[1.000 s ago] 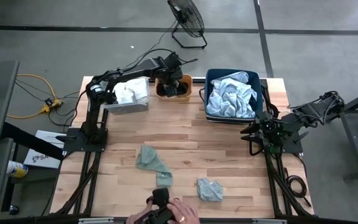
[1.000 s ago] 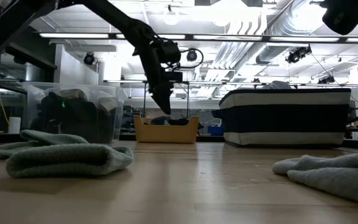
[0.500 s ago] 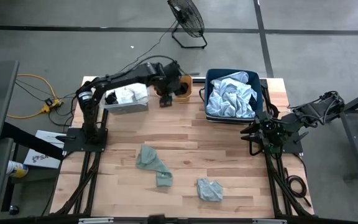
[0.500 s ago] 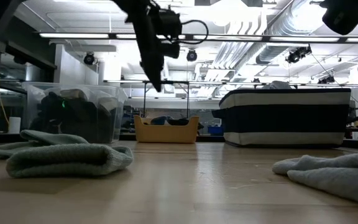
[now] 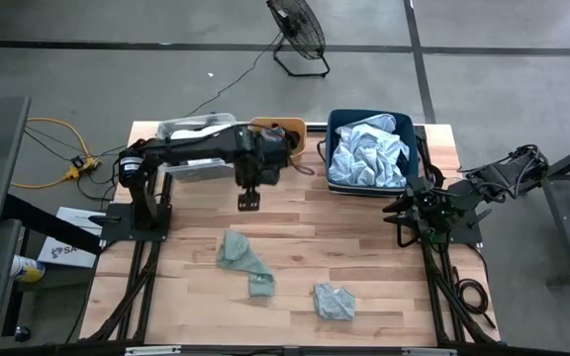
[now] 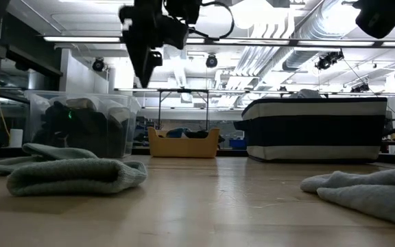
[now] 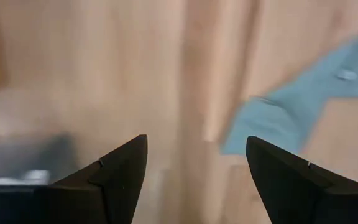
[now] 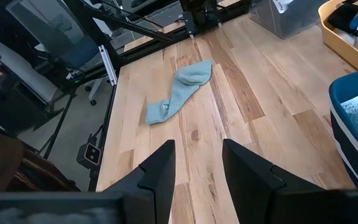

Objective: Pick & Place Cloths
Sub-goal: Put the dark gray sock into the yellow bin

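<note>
left gripper [image 5: 249,202] | jaws apart, empty | above bare table between bins and grey-green cloth [image 5: 244,259]

Robot arms, two: left arm [image 5: 191,153] reaching over the table's centre, right arm [image 5: 463,193] folded at 3 o'clock.

Bins, three, in a row along 12 o'clock: one clear bin [image 5: 191,129], one orange bin [image 5: 300,133], one navy bin [image 5: 336,124].

Grey-green cloths lying loose on the table [image 5: 364,237], two: longer cloth [image 5: 243,260] at about 6 o'clock, smaller cloth [image 5: 333,301] at 5 o'clock.

Pale blue cloth heap [image 5: 367,153] in the navy bin, one.

Floor fan [image 5: 298,30] beyond the table, one.
</note>
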Robot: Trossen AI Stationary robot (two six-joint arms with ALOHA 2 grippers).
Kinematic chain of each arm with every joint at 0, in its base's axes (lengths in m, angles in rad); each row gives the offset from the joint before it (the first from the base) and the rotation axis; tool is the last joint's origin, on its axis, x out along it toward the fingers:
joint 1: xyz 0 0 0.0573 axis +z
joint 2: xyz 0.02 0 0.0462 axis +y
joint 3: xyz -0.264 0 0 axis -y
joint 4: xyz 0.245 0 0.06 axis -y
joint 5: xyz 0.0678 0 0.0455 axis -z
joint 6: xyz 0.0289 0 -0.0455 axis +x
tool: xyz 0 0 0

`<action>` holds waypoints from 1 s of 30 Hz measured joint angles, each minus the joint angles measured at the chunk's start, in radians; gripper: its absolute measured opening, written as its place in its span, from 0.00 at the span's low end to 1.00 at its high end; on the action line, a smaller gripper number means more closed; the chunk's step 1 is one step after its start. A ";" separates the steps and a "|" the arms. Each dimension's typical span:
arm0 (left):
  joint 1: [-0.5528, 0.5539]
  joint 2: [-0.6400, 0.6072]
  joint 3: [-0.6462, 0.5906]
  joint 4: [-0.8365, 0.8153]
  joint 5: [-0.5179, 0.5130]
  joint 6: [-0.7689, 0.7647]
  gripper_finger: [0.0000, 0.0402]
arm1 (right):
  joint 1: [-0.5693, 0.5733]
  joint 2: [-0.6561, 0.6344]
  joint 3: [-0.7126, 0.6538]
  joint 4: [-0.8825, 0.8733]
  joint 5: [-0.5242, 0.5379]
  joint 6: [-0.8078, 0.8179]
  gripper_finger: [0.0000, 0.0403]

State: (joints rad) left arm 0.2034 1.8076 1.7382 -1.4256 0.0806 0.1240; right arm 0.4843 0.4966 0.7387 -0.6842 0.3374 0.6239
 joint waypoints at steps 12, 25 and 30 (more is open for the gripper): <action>-0.173 0.002 -0.105 -0.003 0.067 -0.342 0.67 | 0.000 0.000 0.000 0.000 0.000 0.000 0.31; -0.369 0.002 -0.297 0.205 -0.034 -0.815 0.67 | 0.000 0.000 0.000 0.000 0.000 0.000 0.31; -0.415 0.002 -0.353 0.311 -0.076 -0.871 0.67 | 0.000 0.000 0.000 0.000 0.000 0.000 0.31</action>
State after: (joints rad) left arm -0.2114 1.8095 1.3849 -1.1142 0.0044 -0.7473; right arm 0.4843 0.4965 0.7387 -0.6842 0.3374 0.6239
